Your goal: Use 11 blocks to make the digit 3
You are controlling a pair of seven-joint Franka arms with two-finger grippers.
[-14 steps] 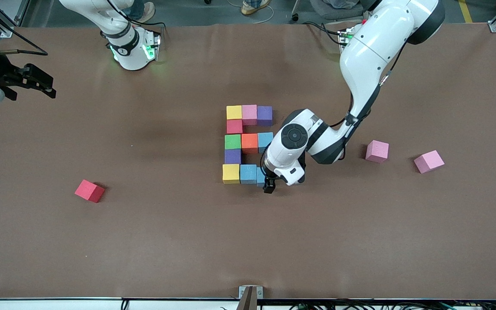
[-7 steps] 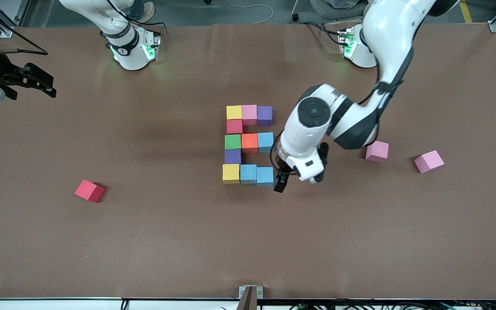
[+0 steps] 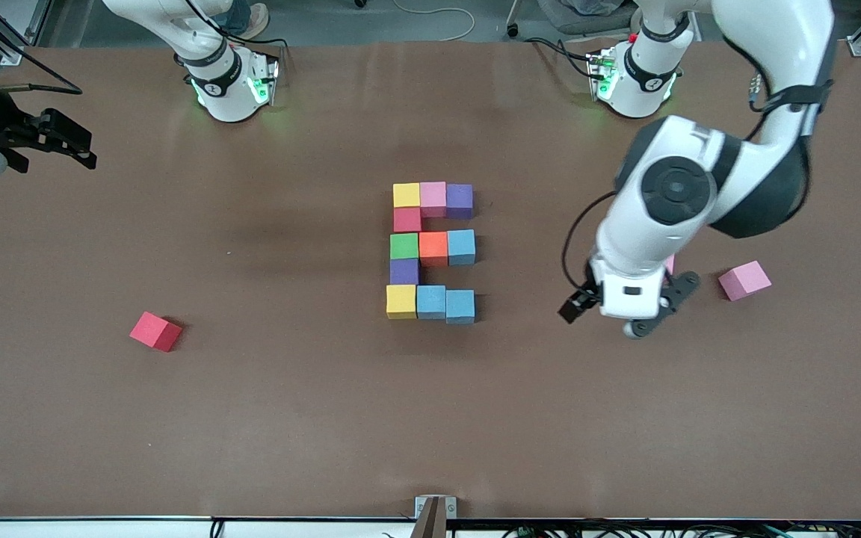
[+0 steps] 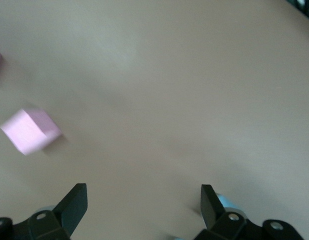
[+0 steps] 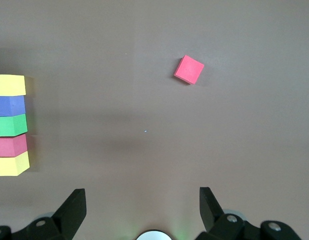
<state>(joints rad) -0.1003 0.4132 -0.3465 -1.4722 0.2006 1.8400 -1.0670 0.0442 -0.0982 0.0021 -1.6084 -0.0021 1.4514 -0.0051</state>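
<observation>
Brown table covering (image 3: 251,418): matte sheet across the whole work surface.
Digit 3 (image 3: 431,252): eleven touching foam cubes near the table's middle, three bars of three joined by single cubes on the side toward the right arm's end.
Top bar, farthest from the front camera: yellow block (image 3: 406,195), pink block (image 3: 433,196), purple block (image 3: 460,197).
Upper link: red block (image 3: 406,220).
Middle bar: green block (image 3: 403,246), orange block (image 3: 433,246), light blue block (image 3: 461,245).
Lower link: second purple block (image 3: 403,270).
Bottom bar, nearest the front camera: second yellow block (image 3: 400,300), second light blue block (image 3: 431,300), third light blue block (image 3: 460,305).
Loose red cube (image 3: 155,331): alone, well apart from the figure, toward the right arm's end.
Loose pink cube (image 3: 744,280): toward the left arm's end, tilted relative to the figure.
Second loose pink cube (image 3: 670,263): mostly hidden by the left arm's wrist.
Left gripper (image 3: 625,306): up over bare table between the figure and the loose pink cubes; jaws spread wide, holding nothing.
Right gripper (image 3: 64,142): waits at the edge of the right arm's end of the table; jaws spread wide, holding nothing.
</observation>
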